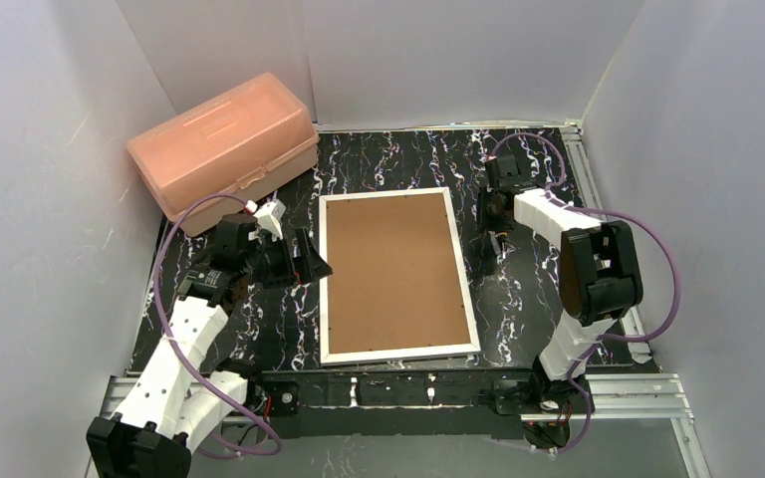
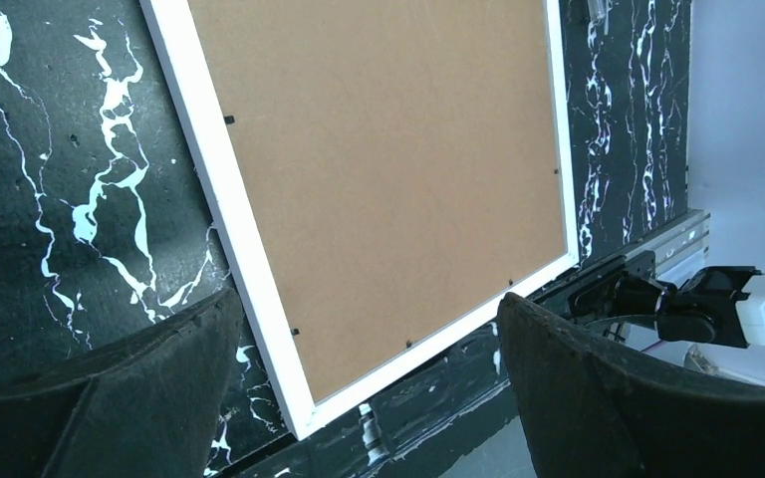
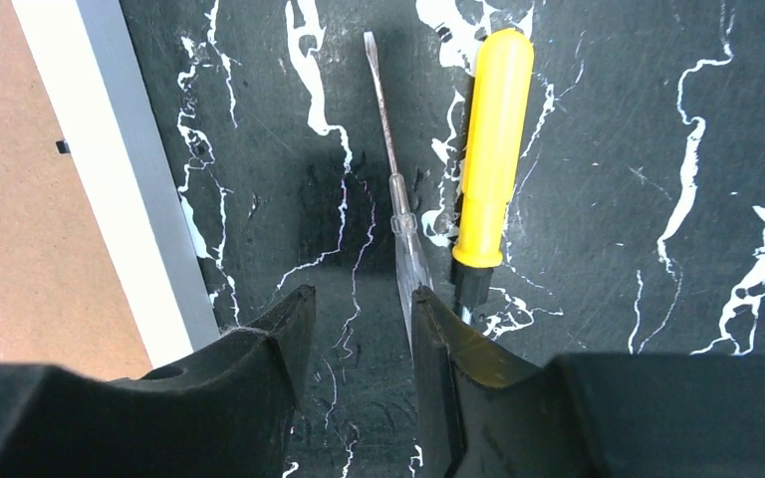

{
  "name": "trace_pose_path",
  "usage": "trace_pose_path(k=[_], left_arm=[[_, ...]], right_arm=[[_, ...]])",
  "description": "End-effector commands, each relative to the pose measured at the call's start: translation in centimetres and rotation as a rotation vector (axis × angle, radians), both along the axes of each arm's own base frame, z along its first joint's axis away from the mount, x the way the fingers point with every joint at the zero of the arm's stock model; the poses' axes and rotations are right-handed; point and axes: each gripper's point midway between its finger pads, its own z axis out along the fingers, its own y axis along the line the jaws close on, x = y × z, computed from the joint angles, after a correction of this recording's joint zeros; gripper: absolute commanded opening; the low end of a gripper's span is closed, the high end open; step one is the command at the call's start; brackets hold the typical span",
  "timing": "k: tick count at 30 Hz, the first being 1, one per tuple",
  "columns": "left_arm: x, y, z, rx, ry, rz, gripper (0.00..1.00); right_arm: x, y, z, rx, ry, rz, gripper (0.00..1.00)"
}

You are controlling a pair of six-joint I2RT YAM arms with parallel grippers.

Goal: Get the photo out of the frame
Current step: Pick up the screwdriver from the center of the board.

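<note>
So the frame lies face-down in the middle of the top view, brown back up, with its long axis running from the bottom of the picture toward the top. The photo must be under that board, I can't see it. My left hand sits just beside the frame's left long edge, spread wide and empty, so it's the nearer one. My right hand is off to the frame's right, partly open and gripping nothing, one finger right against the clear-handled screwdriver, with the yellow screwdriver alongside. I'd guess the little black tabs need prying first.
</note>
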Motion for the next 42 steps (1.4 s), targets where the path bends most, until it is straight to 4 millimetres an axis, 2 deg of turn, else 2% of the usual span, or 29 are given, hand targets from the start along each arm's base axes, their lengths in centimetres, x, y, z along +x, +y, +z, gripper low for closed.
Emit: trace_pose_path(k=[1, 6, 11, 14, 17, 20, 25, 28, 31, 34, 37, 40, 42], left_arm=[[-0.9, -0.1, -0.6, 0.012, 0.011, -0.043, 0.97], [-1.1, -0.1, -0.7, 0.011, 0.006, -0.051, 0.97], [-1.2, -0.1, -0.8, 0.012, 0.006, -0.056, 0.97], [-1.2, -0.1, -0.8, 0.014, 0.005, -0.058, 0.97], [-1.1, -0.1, -0.9, 0.013, 0.005, -0.058, 0.97], [-1.2, -0.2, -0.9, 0.009, 0.008, -0.061, 0.97], [-1.3, -0.3, -0.7, 0.001, 0.005, -0.066, 0.97], [-1.3, -0.5, -0.7, -0.009, 0.002, -0.072, 0.97], [-1.5, -0.9, -0.4, -0.034, -0.013, -0.099, 0.97], [-1.7, -1.3, 0.1, -0.062, -0.048, -0.118, 0.97], [-1.8, -1.6, 0.5, -0.086, -0.072, -0.127, 0.98], [-2.0, -2.2, 1.1, -0.130, -0.068, -0.146, 0.96], [-1.9, -3.1, 1.9, -0.189, -0.057, -0.160, 0.92]], right_arm=[[0.9, -0.8, 1.0, -0.033, -0.021, -0.013, 0.48], [0.5, -2.1, -0.3, -0.096, 0.010, -0.032, 0.46], [-0.2, -1.9, -2.3, -0.085, 0.065, -0.026, 0.44], [-0.7, -1.4, -3.0, -0.064, 0.092, -0.017, 0.37], [-0.9, -1.0, -2.8, -0.040, 0.089, -0.008, 0.28], [-0.9, -0.9, -1.9, -0.032, 0.085, 0.007, 0.13], [-1.0, 0.0, 1.3, 0.018, 0.039, 0.045, 0.05], [-1.3, 2.3, 4.9, 0.138, -0.024, 0.140, 0.03], [-2.3, 6.1, 8.8, 0.317, -0.095, 0.305, 0.02], [-4.2, 10.2, 12.0, 0.458, -0.156, 0.470, 0.01], [-6.9, 14.9, 13.6, 0.538, -0.192, 0.643, 0.01], [-9.8, 19.0, 14.1, 0.582, -0.215, 0.776, 0.01], [-10.9, 21.0, 14.6, 0.620, -0.249, 0.824, 0.01]])
